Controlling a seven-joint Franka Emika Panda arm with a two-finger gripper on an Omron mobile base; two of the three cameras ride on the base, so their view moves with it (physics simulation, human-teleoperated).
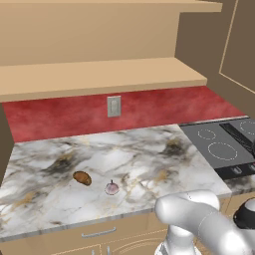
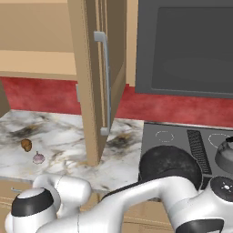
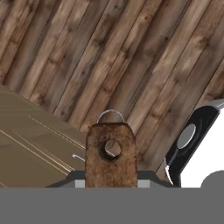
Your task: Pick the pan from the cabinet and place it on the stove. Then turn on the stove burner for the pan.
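One firm pinch on the pan [image 2: 170, 166]: claw [image 3: 110, 180] pressed together on the end of its rusty brown handle [image 3: 110, 148], with a grey fingertip [image 3: 78, 181] at each side; probably gripped there as the only slim part to fit between the jaws, and to keep the hand clear of the stove [image 2: 177, 136] glass; looks past the handle at plank floor, so likely points the hand downward, out beyond the stove's front edge.

Holds the round dark pan in the air, clear of the stove's front left corner; cannot yet call it set down on a ring. Knobs [image 1: 236, 170] along the stove's front edge, a later step by this reckoning.

Kettle [image 2: 226, 154] on the stove's right side; likely the reason for bringing the pan in at the left.

Left of the stove: open cabinet door [image 2: 88, 91] with a long bar handle, bare shelf [image 1: 99, 74] higher up, marble counter [image 1: 139, 159] with a brown lump [image 1: 82, 178] and a small pink bulb [image 1: 112, 188], both well apart from the stove and out of the way.

Hole and small wire ring at the handle's end, presumably for hanging.

No brand, label or legible writing anywhere; plain wall socket [image 1: 114, 106] left of the stove, unmarked.
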